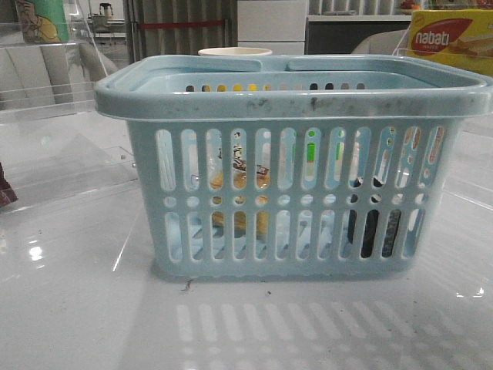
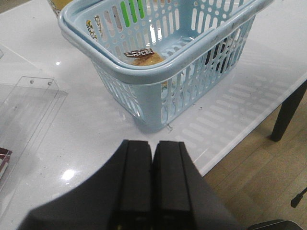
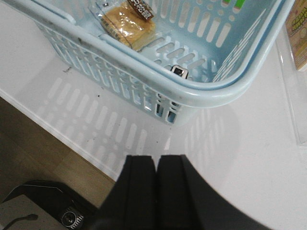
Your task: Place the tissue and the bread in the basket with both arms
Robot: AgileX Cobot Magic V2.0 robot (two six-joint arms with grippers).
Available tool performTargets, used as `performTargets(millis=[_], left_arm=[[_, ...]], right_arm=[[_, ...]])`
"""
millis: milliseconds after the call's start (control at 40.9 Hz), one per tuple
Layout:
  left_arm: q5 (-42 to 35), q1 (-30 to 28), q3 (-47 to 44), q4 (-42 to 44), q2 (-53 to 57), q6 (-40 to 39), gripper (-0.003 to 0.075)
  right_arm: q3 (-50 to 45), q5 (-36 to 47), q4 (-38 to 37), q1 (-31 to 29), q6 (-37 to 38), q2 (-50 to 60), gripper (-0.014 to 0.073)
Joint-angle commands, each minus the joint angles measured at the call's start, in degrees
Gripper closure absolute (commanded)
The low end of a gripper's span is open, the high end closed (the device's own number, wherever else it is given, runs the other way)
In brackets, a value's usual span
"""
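Only the right wrist view shows the bread (image 3: 125,24) unobstructed inside the basket (image 3: 211,91).

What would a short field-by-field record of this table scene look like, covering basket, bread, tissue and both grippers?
basket: light blue, upright on white table
bread: wrapped slice inside basket, left part
tissue: dark pack inside basket, right part
left gripper: fingers shut, empty, outside basket
right gripper: fingers shut, empty, outside basket
background: nabati box behind basket on the right
task state: both items appear to be in basket
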State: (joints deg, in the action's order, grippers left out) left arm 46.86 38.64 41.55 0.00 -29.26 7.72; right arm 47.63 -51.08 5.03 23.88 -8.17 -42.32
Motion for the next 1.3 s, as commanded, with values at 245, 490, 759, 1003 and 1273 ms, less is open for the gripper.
performTargets(millis=[245,490,759,1003,1273], left_arm=[[-4.68,0.13,1.13,-0.75,1.34,-0.5,0.063],[-13.98,-9.56,-6.24,0.0,7.91,-0.5,0.063],[-37.04,-25.78,-26.83,0.0,22.5,-0.5,0.063],[-46.5,-35.34,-38.6,-3.37,29.57,-0.5,0.063],[-48.33,-37.25,-41.96,-5.54,30.73,-0.5,0.063]], right_arm=[[1.54,3.41,-0.54,-0.3,-0.26,0.23,0.0538],[1.54,3.41,-0.54,-0.3,-0.26,0.23,0.0538],[1.54,3.41,-0.54,-0.3,-0.26,0.23,0.0538],[1.54,3.41,-0.54,-0.3,-0.26,0.23,0.0538],[1.54,3.36,-0.54,-0.3,-0.26,0.23,0.0538]])
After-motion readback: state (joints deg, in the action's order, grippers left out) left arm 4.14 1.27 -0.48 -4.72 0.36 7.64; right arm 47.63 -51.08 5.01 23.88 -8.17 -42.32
